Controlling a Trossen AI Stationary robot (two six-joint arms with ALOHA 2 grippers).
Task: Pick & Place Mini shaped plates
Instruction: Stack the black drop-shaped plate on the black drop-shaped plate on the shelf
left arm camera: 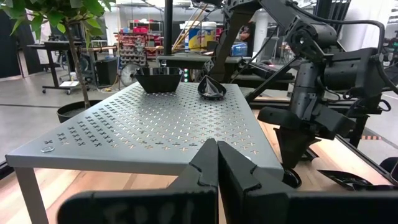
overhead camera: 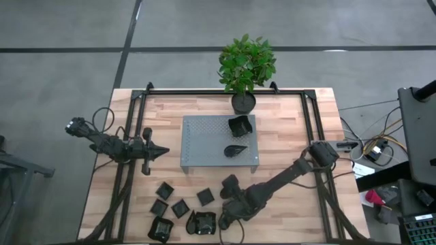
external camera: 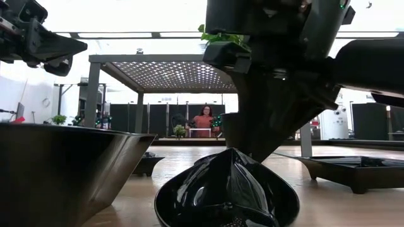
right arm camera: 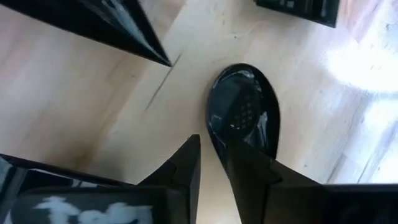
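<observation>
Progress, high view: two mini plates sit on the grey perforated platform [overhead camera: 204,139], a rounded-square plate [overhead camera: 240,125] at its far right corner and a leaf-shaped plate [overhead camera: 236,150] nearer the front; I'd call that two done. Loose plates [overhead camera: 178,204], at least seven, are left on the counter [overhead camera: 286,136] in a cluster near the front edge. Right tool [overhead camera: 229,212] is down in that cluster, close to the front edge. Left tool [overhead camera: 161,152] hangs just left of the platform, off to the side. Platform's left half is bare, so there's room to set more; the plant pot [overhead camera: 243,102] crowds the far side

Low view: teardrop plate [external camera: 227,192] fills the foreground with the right arm directly above it; square plates flank it on both sides, tight quarters

Left wrist view: left tool [left arm camera: 217,168] pressed together, holding nothing, level with the platform's front edge

Right wrist view: right tool [right arm camera: 214,163] has its jaws part spread, straddling the teardrop plate's [right arm camera: 244,115] rim; can't tell if it's pinching. Neighbouring plate corners sit near, with bare wood between
</observation>
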